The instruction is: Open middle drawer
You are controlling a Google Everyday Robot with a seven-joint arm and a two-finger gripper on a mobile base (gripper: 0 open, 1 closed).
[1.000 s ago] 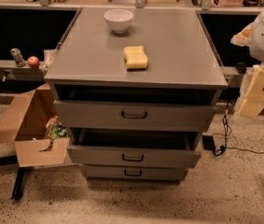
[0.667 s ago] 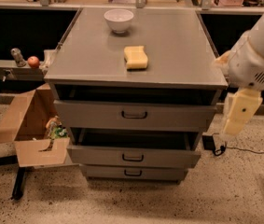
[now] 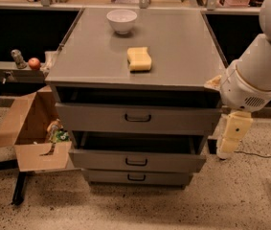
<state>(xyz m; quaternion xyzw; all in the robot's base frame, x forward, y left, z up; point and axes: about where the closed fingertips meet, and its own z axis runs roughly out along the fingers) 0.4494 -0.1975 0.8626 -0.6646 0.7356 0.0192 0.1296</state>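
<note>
The grey metal cabinet has three drawers. The middle drawer has a medium-height flat front and a small dark loop handle at its centre. It stands pulled out a little, with a dark gap above it. The taller top drawer is also out a little. The thinnest drawer sits at the bottom. My gripper hangs pointing down beside the cabinet's right side, a little above the height of the cabinet top and clear of the middle drawer's front. It holds nothing that I can see.
A white bowl and a yellow sponge lie on the cabinet top. An open cardboard box stands at the left of the cabinet. A red apple sits on a low shelf at the left. A cable runs on the floor at the right.
My arm has come down, bringing the gripper beside the cabinet's right side. The drawers have not moved.
</note>
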